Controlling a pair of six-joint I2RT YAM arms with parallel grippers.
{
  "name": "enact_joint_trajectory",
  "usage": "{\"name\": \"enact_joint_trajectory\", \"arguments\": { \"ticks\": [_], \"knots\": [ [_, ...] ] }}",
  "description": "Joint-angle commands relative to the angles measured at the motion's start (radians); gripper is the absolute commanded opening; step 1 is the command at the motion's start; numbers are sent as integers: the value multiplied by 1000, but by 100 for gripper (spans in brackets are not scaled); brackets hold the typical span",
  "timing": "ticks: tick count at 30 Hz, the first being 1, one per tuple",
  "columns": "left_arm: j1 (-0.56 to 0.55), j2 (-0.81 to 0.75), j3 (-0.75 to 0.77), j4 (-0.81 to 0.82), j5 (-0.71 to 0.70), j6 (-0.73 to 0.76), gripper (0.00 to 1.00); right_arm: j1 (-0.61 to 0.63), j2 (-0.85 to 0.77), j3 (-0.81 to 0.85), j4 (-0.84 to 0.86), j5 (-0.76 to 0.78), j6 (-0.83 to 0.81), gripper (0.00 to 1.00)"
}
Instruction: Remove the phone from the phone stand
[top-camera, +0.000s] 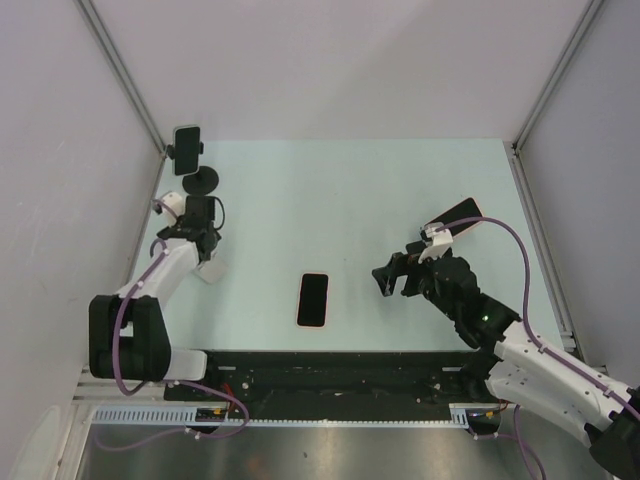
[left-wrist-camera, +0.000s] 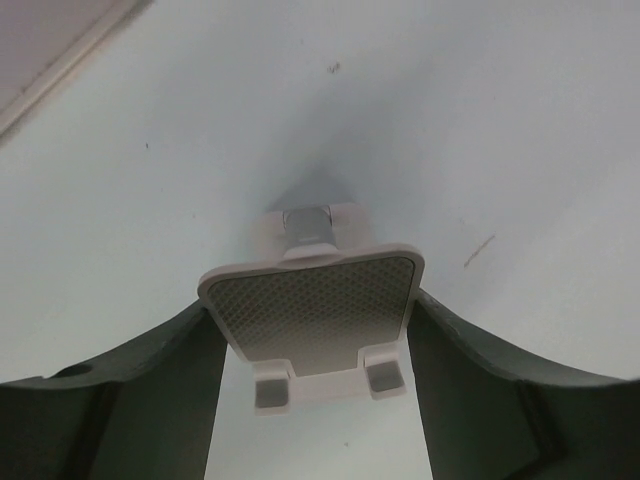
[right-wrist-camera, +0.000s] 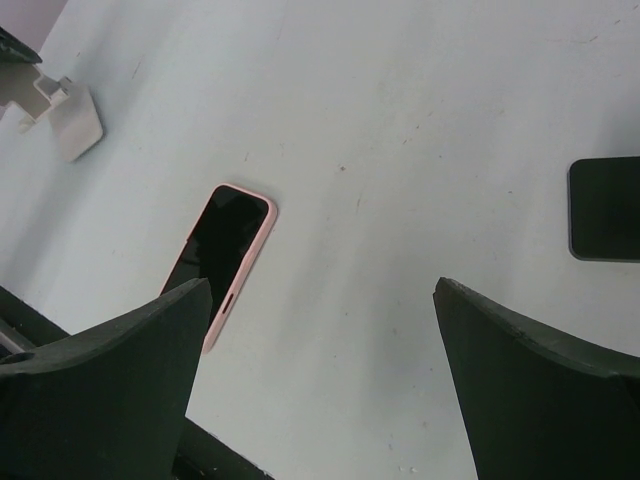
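Firstly, phone: a black-screened smartphone in a pink case (top-camera: 313, 299) (right-wrist-camera: 225, 250), lying flat and face up on the pale green worktop (top-camera: 330, 200), between the two arms and well apart from the phone stand.
Right gripper: the black right gripper (top-camera: 392, 277) (right-wrist-camera: 320, 290) hangs just right of the phone, its jaws spread wide and holding nothing.
Phone stand: a small white plastic phone stand (top-camera: 211, 271) (left-wrist-camera: 320, 300) (right-wrist-camera: 72, 122) sits at the left side of the worktop, its honeycomb-textured plate and two little front lips uncovered.
Left gripper: the left gripper (top-camera: 207, 255) (left-wrist-camera: 310, 305) reaches down over the phone stand, its jaws pressed against the plate's two side edges.
Second phone: a dark phone with a pale rim (top-camera: 462, 214) (right-wrist-camera: 605, 208) lies behind the right arm.
Black holder: at the far left corner, a black holder with a round base (top-camera: 204, 181) clamps a third phone (top-camera: 187, 148) upright.
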Motion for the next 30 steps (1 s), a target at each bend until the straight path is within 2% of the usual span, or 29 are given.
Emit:
{"name": "enact_joint_trajectory", "arguments": {
  "ticks": [1, 5, 8, 12, 19, 22, 23, 25, 26, 29, 30],
  "knots": [
    [74, 41, 147, 55, 6, 89, 31, -8, -17, 2, 36, -25, -14, 100],
    [161, 143, 261, 120, 54, 257, 25, -16, -33, 2, 27, -22, -23, 99],
    [217, 251, 367, 131, 87, 325, 23, -22, -44, 2, 22, -12, -29, 100],
    [290, 376, 479, 132, 149, 350, 23, -30, -72, 5, 11, -9, -31, 99],
    [298, 482, 547, 141, 212, 402, 27, -42, -95, 8, 5, 17, -34, 98],
    [300, 486, 531, 148, 230, 391, 37, -51, -89, 10, 11, 14, -29, 98],
    [300, 486, 530, 148, 233, 391, 50, -51, -87, 10, 14, 12, -28, 98],
    [300, 478, 517, 148, 230, 390, 63, -53, -87, 10, 16, 9, -26, 98],
    [300, 473, 511, 148, 233, 390, 79, -53, -90, 11, 14, 9, -25, 98],
    [300, 434, 490, 148, 233, 377, 99, -57, -106, 16, 2, 20, -20, 98],
    [300, 402, 476, 148, 233, 376, 100, -65, -109, 19, 0, 23, -15, 99]
  ]
}}
